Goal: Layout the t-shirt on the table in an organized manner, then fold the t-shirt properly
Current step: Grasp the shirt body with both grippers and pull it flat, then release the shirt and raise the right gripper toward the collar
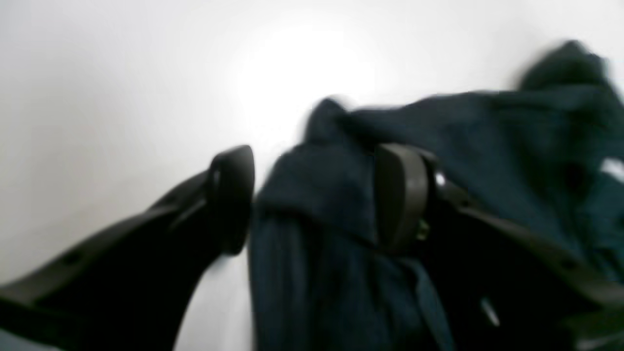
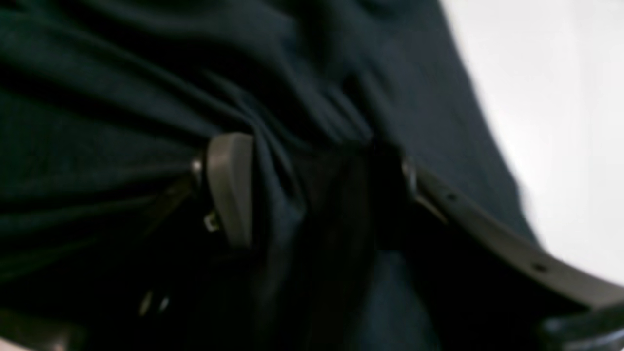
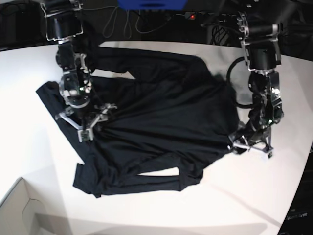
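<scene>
The black t-shirt lies spread and wrinkled across the white table. My left gripper stands at the shirt's right edge. In the left wrist view its jaws are part open, with a bunched fold of the t-shirt between them, above the table. My right gripper is low over the shirt's left part. In the right wrist view it is part open too, with folds of the t-shirt between its fingers and the table to the right. Both wrist views are blurred.
A pale cardboard box corner sits at the front left. Cables and dark equipment run along the back edge. The table's curved edge passes close behind the left arm at the right.
</scene>
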Action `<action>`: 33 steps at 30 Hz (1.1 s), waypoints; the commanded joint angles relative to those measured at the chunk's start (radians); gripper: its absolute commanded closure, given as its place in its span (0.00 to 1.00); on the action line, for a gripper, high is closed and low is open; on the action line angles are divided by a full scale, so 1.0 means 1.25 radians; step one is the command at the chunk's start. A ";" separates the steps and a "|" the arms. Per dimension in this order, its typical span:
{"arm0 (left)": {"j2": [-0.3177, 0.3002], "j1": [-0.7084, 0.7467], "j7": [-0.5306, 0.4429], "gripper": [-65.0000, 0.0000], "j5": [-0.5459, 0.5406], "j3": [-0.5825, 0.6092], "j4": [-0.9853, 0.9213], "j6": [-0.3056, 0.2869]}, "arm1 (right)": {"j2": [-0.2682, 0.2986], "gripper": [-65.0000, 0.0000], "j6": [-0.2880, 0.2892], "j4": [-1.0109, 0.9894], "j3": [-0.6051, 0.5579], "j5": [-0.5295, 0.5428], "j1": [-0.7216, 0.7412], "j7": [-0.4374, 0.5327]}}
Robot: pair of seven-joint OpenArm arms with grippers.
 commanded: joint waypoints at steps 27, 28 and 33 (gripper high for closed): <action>-0.176 0.108 -0.028 0.42 -0.002 -0.152 0.120 -0.001 | -0.064 0.45 -0.011 0.240 -0.441 -0.009 -0.111 0.025; -0.182 0.109 -0.028 0.42 -0.002 -0.152 0.120 -0.001 | -0.064 0.45 -0.011 0.240 -0.455 -0.018 -0.105 0.025; -0.187 0.133 -0.028 0.43 0.002 -0.154 0.122 -0.001 | -0.064 0.45 -0.011 0.235 -0.568 -0.137 -0.093 0.025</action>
